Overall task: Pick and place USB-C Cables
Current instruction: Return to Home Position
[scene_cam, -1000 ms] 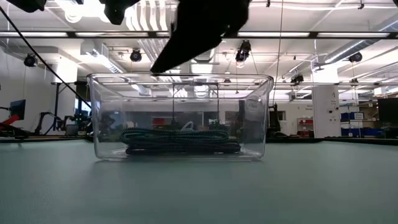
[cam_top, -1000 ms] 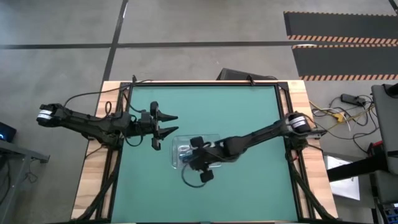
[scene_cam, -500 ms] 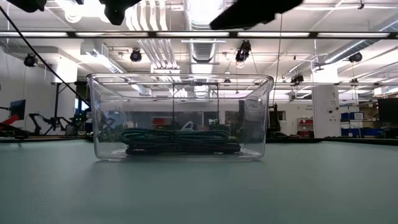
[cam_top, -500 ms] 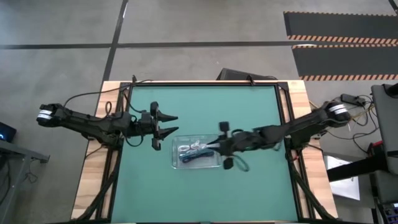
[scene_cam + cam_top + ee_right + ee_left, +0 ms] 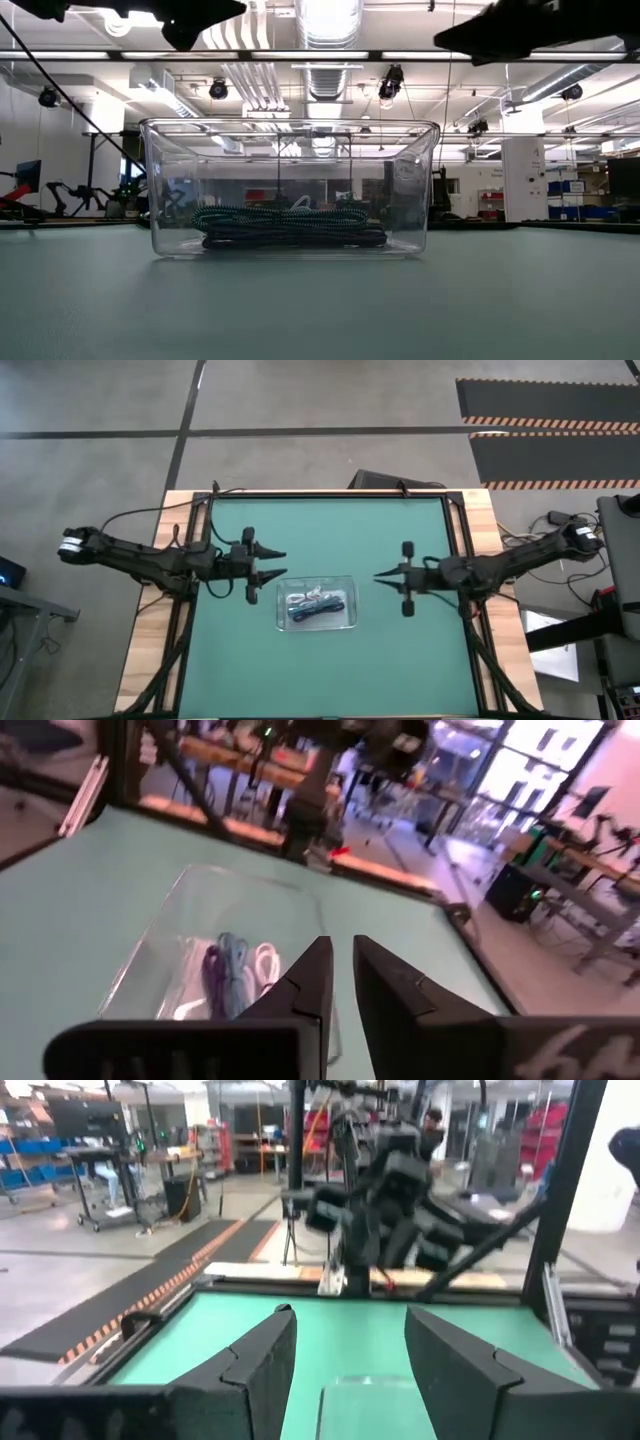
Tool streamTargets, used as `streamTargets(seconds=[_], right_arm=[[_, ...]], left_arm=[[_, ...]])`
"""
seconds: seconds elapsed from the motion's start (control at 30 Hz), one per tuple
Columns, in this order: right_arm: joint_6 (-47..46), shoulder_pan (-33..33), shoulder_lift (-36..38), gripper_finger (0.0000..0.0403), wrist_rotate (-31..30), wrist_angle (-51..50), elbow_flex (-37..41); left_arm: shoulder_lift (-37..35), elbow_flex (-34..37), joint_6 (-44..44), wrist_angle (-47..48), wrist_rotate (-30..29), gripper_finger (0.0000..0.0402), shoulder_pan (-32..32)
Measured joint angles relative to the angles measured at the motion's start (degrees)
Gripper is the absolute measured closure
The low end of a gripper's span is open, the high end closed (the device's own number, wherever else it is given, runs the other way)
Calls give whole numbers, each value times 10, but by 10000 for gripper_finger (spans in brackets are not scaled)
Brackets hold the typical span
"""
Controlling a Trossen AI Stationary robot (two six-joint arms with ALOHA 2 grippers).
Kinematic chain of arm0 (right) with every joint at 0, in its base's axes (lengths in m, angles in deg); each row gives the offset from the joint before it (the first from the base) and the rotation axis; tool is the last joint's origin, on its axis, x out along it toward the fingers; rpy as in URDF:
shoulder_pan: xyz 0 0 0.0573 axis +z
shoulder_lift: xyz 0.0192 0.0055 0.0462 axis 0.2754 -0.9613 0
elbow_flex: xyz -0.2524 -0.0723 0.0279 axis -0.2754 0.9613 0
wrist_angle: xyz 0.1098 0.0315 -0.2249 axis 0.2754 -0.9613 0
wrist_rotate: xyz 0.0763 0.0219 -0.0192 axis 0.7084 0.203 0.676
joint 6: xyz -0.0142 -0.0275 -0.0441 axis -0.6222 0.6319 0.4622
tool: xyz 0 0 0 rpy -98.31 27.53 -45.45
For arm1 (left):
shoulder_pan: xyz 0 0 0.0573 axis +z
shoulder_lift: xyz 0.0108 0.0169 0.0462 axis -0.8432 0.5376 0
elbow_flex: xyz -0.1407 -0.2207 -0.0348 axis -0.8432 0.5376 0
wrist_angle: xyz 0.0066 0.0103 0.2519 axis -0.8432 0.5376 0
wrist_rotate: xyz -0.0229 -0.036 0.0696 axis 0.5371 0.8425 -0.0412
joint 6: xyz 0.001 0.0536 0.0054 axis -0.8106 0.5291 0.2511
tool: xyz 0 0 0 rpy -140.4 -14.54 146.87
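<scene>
My right gripper [image 5: 379, 576] hung above the table [image 5: 330, 525], just to the right of the clear tray [image 5: 281, 622]. Its fingers [image 5: 305, 985] were drawn almost together, with only a sliver between them and nothing held. From its own wrist camera it looked down past the fingertips at the tray [image 5: 160, 955] and what lay inside.

My left gripper [image 5: 284, 560] waited on the other side, just left of the tray and a little farther back. Its fingers [image 5: 265, 1355] were spread wide and empty, pointing across the table toward the right arm [image 5: 385, 1190].

The cables [image 5: 315, 603] lay in the tray, between the two grippers, in a loose heap on its floor. From above I could make out white, blue-green and dark strands. The right wrist camera showed a violet, a blue and a white bundle [image 5: 235, 975] side by side. In the low view they sat as a flat pile [image 5: 290, 225] behind the clear wall [image 5: 290, 150]. I could not count them for certain.

I saw no cable on the green surface outside the tray, so I judged the picking and placing done. As I read it, all that was left was to bring both arms back to their resting pose.
</scene>
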Motion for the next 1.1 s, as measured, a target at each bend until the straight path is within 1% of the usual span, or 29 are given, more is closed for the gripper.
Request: streamTargets(seconds=[0.13,0.27,0.37,0.43,0.5,0.57,0.67,0.73,0.9,1.1], right_arm=[[0,-21,73,375,-1,7,37],[6,-51,128,385,9,17,71],[2,-76,161,392,31,17,96],[-4,-89,179,394,34,18,113],[-4,-98,194,394,34,17,128],[-7,-105,207,394,34,17,142],[-15,-113,219,394,35,18,157],[-15,-115,225,394,36,19,165],[-9,-116,241,394,45,25,179],[-1,-116,257,394,46,25,188]], left_arm=[[-15,0,0,51,15,228,0],[-18,0,14,58,55,239,0],[-19,0,31,66,109,264,0],[-21,0,45,89,143,286,0],[-22,0,61,112,162,312,-1],[-26,2,74,133,162,340,0],[-31,16,87,132,162,382,0],[-42,31,98,130,162,396,0],[-91,69,100,114,163,392,0],[-179,123,100,111,163,392,0]])
